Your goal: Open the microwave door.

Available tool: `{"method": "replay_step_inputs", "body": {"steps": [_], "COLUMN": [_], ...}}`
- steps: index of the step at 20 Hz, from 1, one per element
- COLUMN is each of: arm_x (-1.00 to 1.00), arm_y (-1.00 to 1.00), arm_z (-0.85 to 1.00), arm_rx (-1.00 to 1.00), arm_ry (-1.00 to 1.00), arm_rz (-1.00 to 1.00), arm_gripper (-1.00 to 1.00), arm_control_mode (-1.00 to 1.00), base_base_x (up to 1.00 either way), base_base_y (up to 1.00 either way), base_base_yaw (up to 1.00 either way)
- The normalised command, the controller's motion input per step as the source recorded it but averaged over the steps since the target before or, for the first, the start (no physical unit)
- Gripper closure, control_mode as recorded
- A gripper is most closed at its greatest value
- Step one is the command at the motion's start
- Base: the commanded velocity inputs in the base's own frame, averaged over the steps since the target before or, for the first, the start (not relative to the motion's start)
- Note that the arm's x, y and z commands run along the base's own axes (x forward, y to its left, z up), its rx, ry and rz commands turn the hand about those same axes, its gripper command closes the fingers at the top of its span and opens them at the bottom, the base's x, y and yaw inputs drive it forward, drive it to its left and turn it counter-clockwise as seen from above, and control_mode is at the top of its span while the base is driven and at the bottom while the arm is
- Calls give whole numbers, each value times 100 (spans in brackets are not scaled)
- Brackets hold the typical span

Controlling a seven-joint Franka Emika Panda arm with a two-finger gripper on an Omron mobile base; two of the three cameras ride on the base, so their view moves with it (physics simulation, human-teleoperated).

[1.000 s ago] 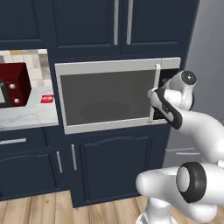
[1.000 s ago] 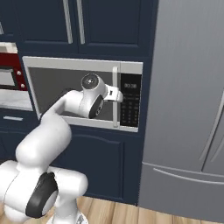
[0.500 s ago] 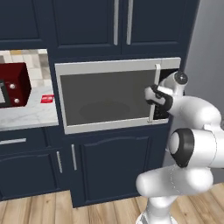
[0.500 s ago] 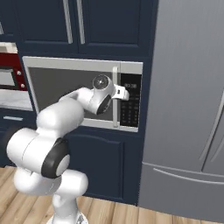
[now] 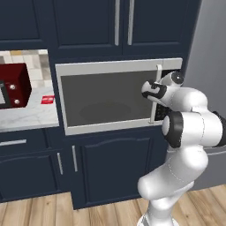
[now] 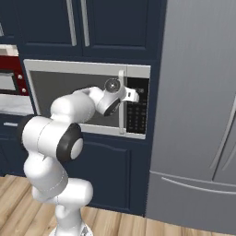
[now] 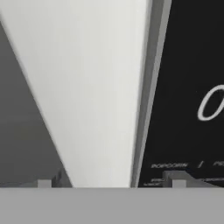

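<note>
The microwave door (image 5: 108, 99) sits shut and flush in the microwave (image 6: 87, 99), built in under the navy upper cabinets (image 5: 119, 24), and its slim handle (image 5: 155, 95) runs straight up and down along the door's right edge, just left of the black keypad (image 6: 137, 108). That vertical bar is the key: in the hand view the pale handle (image 7: 94, 96) rises right ahead, between the two tips, with the keypad (image 7: 188, 87) off to one side. So the gripper (image 7: 109, 183) is spread, one finger (image 7: 43, 183) on either side of the bar, not yet pinching as far as I can judge. From the base views the hand (image 5: 152, 90) is pressed up at the handle's middle, wrist lying roughly level. The hinge looks to be on the left, so the pull should come toward the robot and swing leftward.
</note>
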Motion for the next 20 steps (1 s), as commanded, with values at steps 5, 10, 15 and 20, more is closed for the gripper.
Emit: {"method": "replay_step_inputs", "body": {"steps": [5, 10, 15, 20], "arm_x": [2, -43, -87, -100], "arm_y": [0, 0, 6, 24], "arm_z": [-1, 7, 58, 88], "arm_rx": [0, 0, 0, 0], "arm_ry": [-1, -4, -7, -6], "arm_rz": [0, 0, 1, 1], "arm_gripper": [100, 100, 100, 100], "arm_control_mode": [-100, -100, -100, -100], "base_base_x": [0, 0, 0, 0], "base_base_y": [0, 0, 0, 0], "base_base_yaw": [0, 0, 0, 0]}}
